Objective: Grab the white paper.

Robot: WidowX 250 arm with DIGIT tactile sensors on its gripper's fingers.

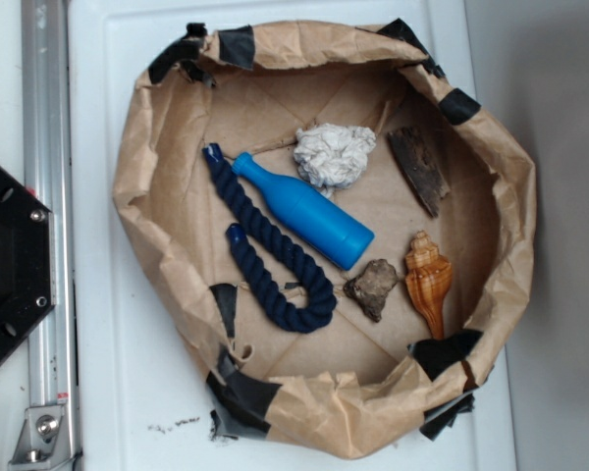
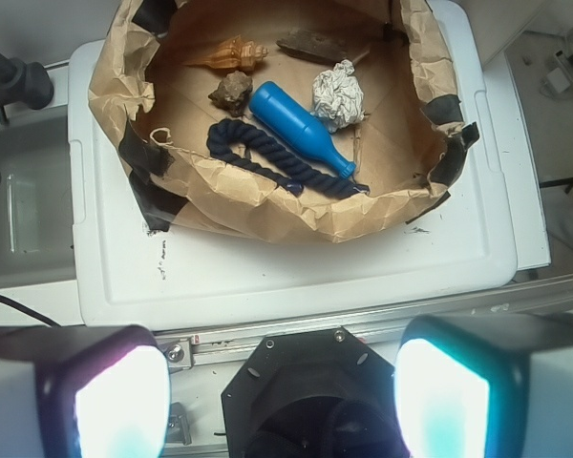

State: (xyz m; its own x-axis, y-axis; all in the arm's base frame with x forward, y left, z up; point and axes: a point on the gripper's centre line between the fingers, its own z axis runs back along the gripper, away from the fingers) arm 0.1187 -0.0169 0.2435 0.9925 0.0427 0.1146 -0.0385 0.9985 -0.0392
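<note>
Wide apart at the wrist view's bottom edge, 2 glowing fingers (image 2: 115, 401) of the gripper (image 2: 282, 401), clutching nothing, above a black base (image 2: 306, 401). Well ahead, past a white lid (image 2: 296, 267), a brown paper-lined basket (image 2: 267, 205). Inside, just right of the middle: the white paper (image 2: 338, 93), touching a blue bottle (image 2: 301, 127), beside a navy rope (image 2: 267, 157), rock (image 2: 230, 92), shell (image 2: 231, 54), bark (image 2: 317, 45).

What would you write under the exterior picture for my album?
White paper beside a blue bottle, rope, rock, shell and bark in a paper-lined bin.
</note>
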